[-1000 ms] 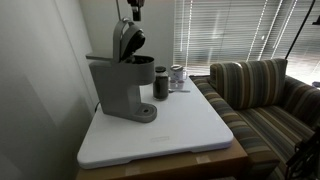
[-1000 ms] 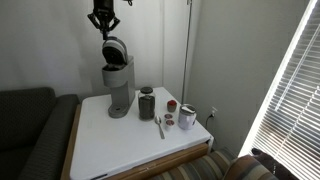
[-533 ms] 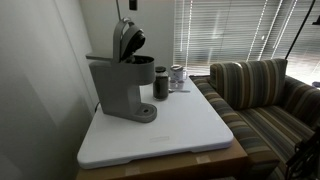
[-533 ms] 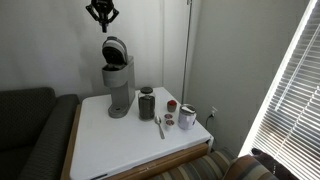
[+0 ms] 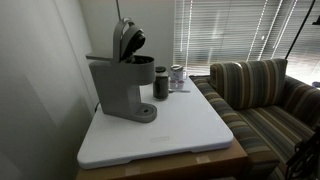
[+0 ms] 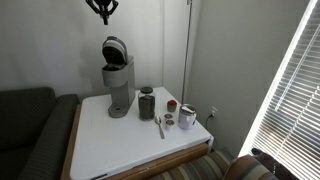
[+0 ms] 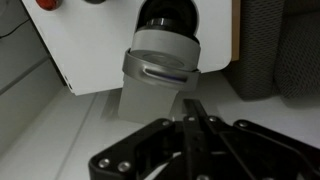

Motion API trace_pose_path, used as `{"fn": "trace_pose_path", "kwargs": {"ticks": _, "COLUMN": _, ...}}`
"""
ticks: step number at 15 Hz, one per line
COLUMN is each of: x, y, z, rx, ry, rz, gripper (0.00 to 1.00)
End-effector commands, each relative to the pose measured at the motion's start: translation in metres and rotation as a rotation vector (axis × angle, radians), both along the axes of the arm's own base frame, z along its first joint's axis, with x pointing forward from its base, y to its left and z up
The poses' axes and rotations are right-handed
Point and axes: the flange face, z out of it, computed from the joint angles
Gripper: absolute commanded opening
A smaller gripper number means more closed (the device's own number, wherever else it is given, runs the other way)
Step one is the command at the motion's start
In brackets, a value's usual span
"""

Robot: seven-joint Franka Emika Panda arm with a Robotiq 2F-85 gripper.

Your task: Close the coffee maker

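Fingers (image 7: 190, 124) of your gripper (image 6: 101, 15) look pressed together, top of frame above the coffee maker (image 6: 118, 85). Its lid (image 6: 115, 50) stands up: descend and press it shut.

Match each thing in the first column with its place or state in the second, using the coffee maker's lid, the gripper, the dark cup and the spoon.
Things:
1. coffee maker's lid
2. gripper
3. dark cup
4. spoon

Places or states:
A. lying flat on the white table
B. tipped up, open
C. standing upright beside the coffee maker
D. in the air above the coffee maker, touching nothing

Pairs: 1-B, 2-D, 3-C, 4-A
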Motion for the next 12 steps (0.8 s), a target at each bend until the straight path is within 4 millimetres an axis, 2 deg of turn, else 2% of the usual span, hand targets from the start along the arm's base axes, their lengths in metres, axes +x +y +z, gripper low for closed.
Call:
{"fn": "trace_pose_path", "kwargs": {"ticks": 1, "x": 0.009, "y": 0.002, "z": -0.012, "rx": -0.021, "ry": -0.038, "rz": -0.002, "gripper": 0.00}}
{"fn": "trace_pose_path", "kwargs": {"ticks": 12, "x": 0.021, "y": -0.007, "z": -0.051, "rx": 0.025, "ry": 0.025, "rz": 0.001, "gripper": 0.00}}
